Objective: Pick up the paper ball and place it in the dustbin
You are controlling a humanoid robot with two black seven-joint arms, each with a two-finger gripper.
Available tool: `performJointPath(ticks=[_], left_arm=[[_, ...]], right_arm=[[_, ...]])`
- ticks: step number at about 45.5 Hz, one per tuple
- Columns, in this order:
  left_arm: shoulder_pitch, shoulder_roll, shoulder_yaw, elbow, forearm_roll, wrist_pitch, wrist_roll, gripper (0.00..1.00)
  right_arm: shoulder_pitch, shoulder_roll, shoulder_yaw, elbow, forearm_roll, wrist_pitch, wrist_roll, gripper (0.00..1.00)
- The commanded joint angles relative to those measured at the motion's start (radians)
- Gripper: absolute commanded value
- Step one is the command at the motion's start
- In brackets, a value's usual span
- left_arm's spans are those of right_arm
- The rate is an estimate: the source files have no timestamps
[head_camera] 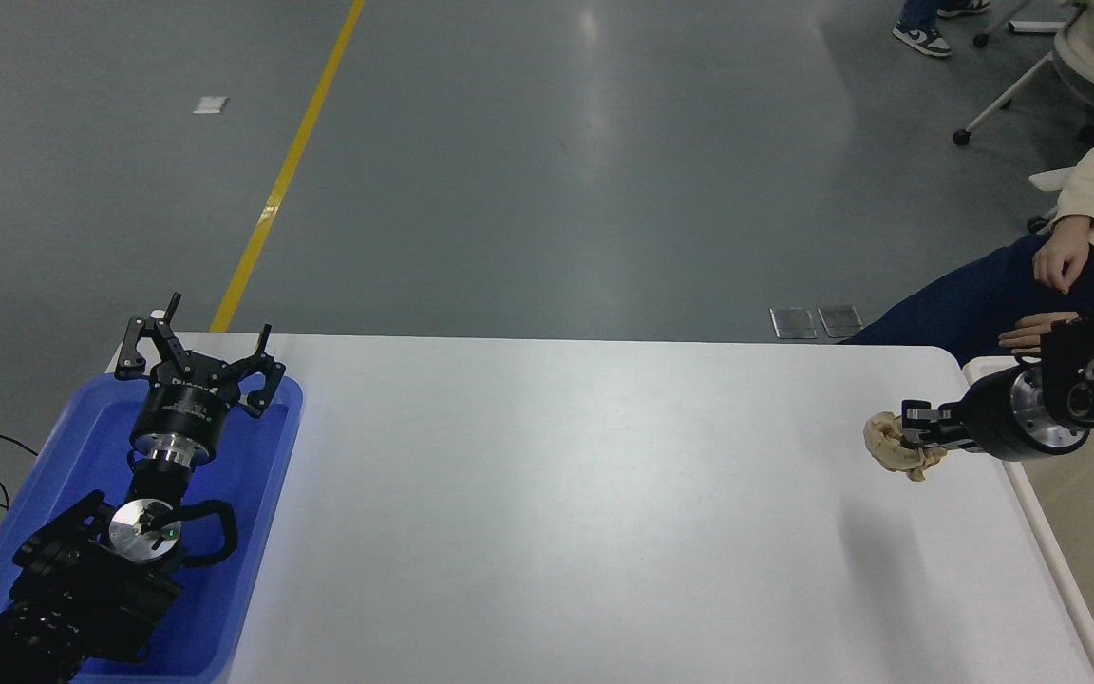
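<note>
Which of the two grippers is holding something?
The right gripper, near the table's right edge: its jaws grip the paper ball. The left gripper is open and empty over the blue tray.
</note>
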State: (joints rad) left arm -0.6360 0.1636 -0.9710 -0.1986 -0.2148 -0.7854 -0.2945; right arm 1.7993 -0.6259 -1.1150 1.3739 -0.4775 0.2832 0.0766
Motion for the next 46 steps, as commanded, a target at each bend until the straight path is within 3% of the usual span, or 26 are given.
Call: performJointPath(ticks=[1,27,46], left_arm=[[-0.001,0.001,0.000,-0.001,0.000,0.000,0.000,1.00],[0.001,0.001,0.000,0.001,0.000,0.000,0.000,1.00],[0.001,0.001,0.000,0.001,0.000,0.000,0.000,1.00]], right_arm=[[0.316,0.021,-0.121,0.189,-0.032,0.171,0.005,0.00],[0.765,0.051,-0.201,0.257,-0.013,0.410,0.006,0.00],[0.853,0.043,-0.232,0.244,-0.001,0.439,0.005,0.00]])
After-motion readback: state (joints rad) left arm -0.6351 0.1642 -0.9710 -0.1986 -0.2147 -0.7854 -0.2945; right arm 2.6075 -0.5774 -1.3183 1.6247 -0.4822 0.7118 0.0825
